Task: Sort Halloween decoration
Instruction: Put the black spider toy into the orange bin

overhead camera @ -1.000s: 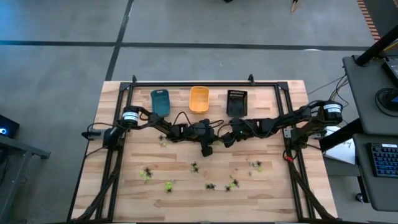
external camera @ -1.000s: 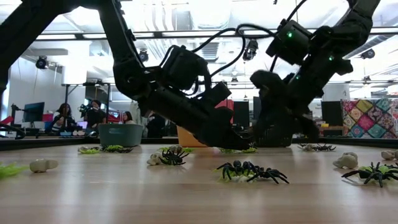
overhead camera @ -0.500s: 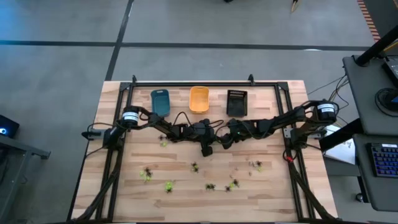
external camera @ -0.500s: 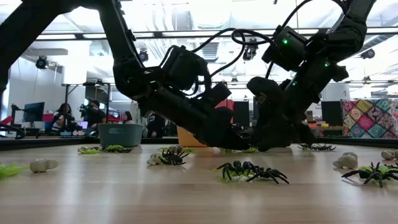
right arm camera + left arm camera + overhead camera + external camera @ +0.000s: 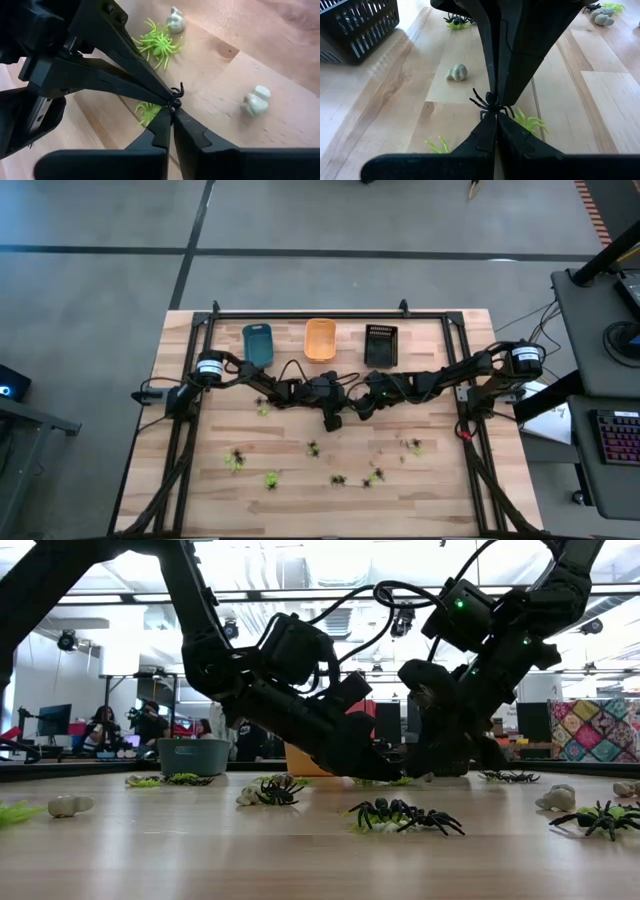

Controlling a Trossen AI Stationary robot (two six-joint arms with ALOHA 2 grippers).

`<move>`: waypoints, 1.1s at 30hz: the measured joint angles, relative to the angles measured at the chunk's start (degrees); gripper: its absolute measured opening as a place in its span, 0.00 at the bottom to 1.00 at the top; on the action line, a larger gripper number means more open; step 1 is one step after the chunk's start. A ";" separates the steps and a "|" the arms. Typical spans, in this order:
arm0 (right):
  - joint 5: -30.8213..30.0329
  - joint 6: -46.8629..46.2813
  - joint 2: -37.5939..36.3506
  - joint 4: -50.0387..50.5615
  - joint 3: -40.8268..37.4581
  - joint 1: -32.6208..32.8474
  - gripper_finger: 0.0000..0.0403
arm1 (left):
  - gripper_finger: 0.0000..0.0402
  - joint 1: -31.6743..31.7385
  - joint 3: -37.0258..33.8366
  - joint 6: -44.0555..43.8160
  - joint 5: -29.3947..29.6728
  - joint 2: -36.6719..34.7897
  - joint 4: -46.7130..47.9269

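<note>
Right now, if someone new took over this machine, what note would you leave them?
Left claw: shut. Right claw: shut. Their tips meet mid-table on one black spider.
Trays: blue tray, orange tray and black tray stand in a row at the far side; contents unclear.
Left to do: the other figures lie scattered over the near half, unsorted.

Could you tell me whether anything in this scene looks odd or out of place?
Yes: mid-table, the left end effector and the right end effector are both shut, tip to tip, on the same black spider. Two arms pinching one tiny figure is unusual for sorting. Other spiders lie scattered, none visibly in the trays.
</note>
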State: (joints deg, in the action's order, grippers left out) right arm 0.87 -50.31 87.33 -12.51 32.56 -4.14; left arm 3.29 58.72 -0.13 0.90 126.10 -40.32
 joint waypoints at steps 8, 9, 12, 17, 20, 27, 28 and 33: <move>-0.03 0.59 -1.17 0.02 0.00 0.00 0.02 | 0.00 -0.02 -0.11 -0.01 -0.26 -0.95 0.85; -0.03 0.73 -1.54 0.15 0.00 0.00 0.02 | 0.00 -0.02 -0.13 -0.01 -0.43 -1.13 0.90; -0.06 1.56 -2.52 0.24 0.00 0.00 0.02 | 0.00 -0.02 -0.15 -0.60 -0.62 -1.53 0.94; -0.71 2.74 -4.43 0.35 0.00 0.00 0.02 | 0.00 -0.02 -0.16 -0.67 -0.62 -3.30 2.08; -1.02 3.60 -5.58 0.20 0.00 0.00 0.02 | 0.00 0.00 -0.66 -0.54 -0.62 -5.34 2.63; -2.15 5.52 -6.29 0.27 0.02 0.00 0.02 | 0.00 0.00 -1.57 0.11 -0.38 -9.51 5.90; -2.43 5.92 -6.32 0.24 0.02 0.00 0.02 | 0.00 0.00 -1.56 0.12 -0.38 -9.81 6.27; -3.18 7.24 -6.25 -0.10 0.60 -0.02 0.02 | 0.00 -0.02 -1.62 0.21 -0.38 -10.78 10.08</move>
State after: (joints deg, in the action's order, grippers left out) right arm -2.31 -43.07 81.08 -12.62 33.15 -4.16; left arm 3.27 57.10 0.08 0.51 115.32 -30.24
